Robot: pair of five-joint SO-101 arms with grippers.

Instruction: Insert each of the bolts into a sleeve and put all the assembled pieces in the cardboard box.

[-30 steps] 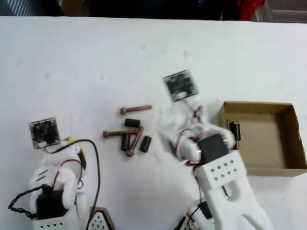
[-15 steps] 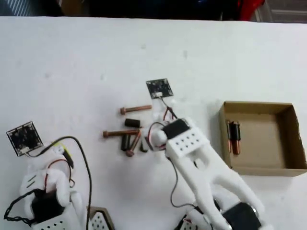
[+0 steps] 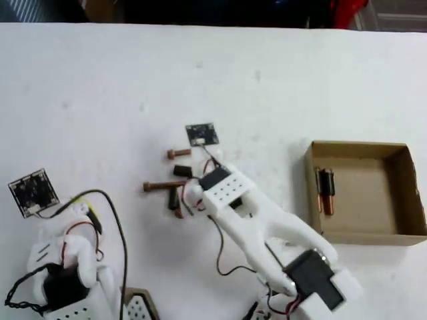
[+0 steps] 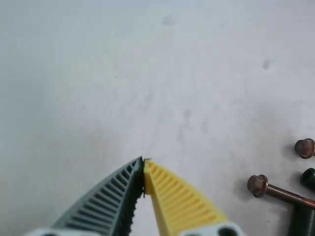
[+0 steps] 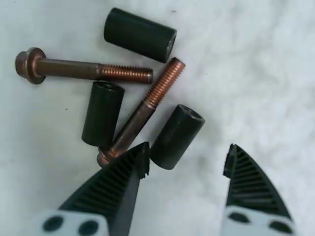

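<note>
Loose copper bolts and black sleeves lie in a small pile at the table's middle. In the right wrist view my right gripper [image 5: 187, 160] stands open just above one sleeve [image 5: 176, 136], which lies between its fingers' line. A diagonal bolt [image 5: 142, 110] touches the left fingertip [image 5: 132, 169]. Another sleeve [image 5: 102, 113], a level bolt [image 5: 83, 69] and a third sleeve [image 5: 140, 34] lie beyond. The right arm's wrist [image 3: 223, 190] covers part of the pile. Two assembled pieces lie in the cardboard box [image 3: 360, 145]. My left gripper [image 4: 143, 164] is shut on nothing, over bare table left of the pile.
The left arm [image 3: 67, 267] sits at the near left corner with its cable looping beside it. A bolt [image 3: 163, 186] and a bolt head [image 3: 175, 154] stick out left of the right wrist. The box stands at the right, apart from the pile.
The right arm has swung left from beside the box to over the pile of bolts and sleeves. The left arm shifted a little to the left early on, then kept still.
</note>
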